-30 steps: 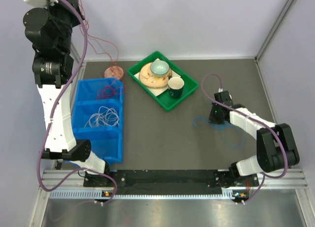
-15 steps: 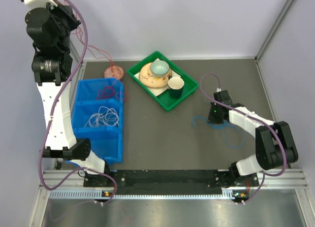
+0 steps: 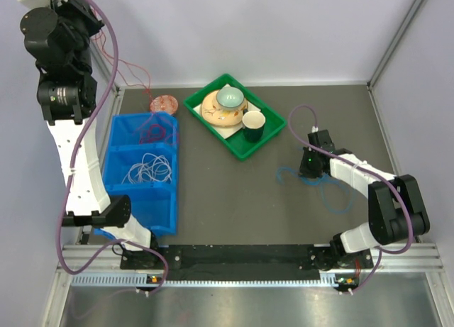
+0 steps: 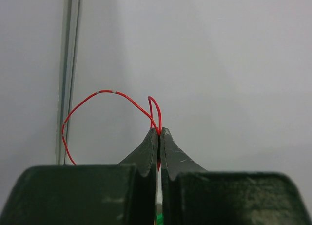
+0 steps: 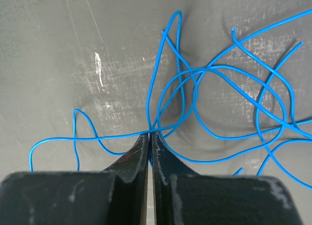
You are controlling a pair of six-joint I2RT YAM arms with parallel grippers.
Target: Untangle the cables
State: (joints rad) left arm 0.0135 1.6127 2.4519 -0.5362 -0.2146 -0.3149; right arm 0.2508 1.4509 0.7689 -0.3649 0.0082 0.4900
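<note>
- Okay, left claw (image 4: 159,132) was pinched shut on the red cable (image 4: 105,92), lifted high above the counter (image 3: 213,192); the strand trailed down toward the blue bin (image 3: 172,199).
- Risk: pulling higher could cinch the red loops or drag the bin.
- Right claw (image 5: 149,135) was clamped on the blue cable (image 5: 122,136), which lay looped on the counter.
- Risk: the grip sat at a crossing, so a tug could tighten a knot.
- Bin: red coil in the far compartment, white cable (image 3: 147,169) in the middle one.
- Green tray (image 3: 193,107): bowl (image 3: 229,96) on plate (image 3: 213,113), dark cup (image 3: 252,123).
</note>
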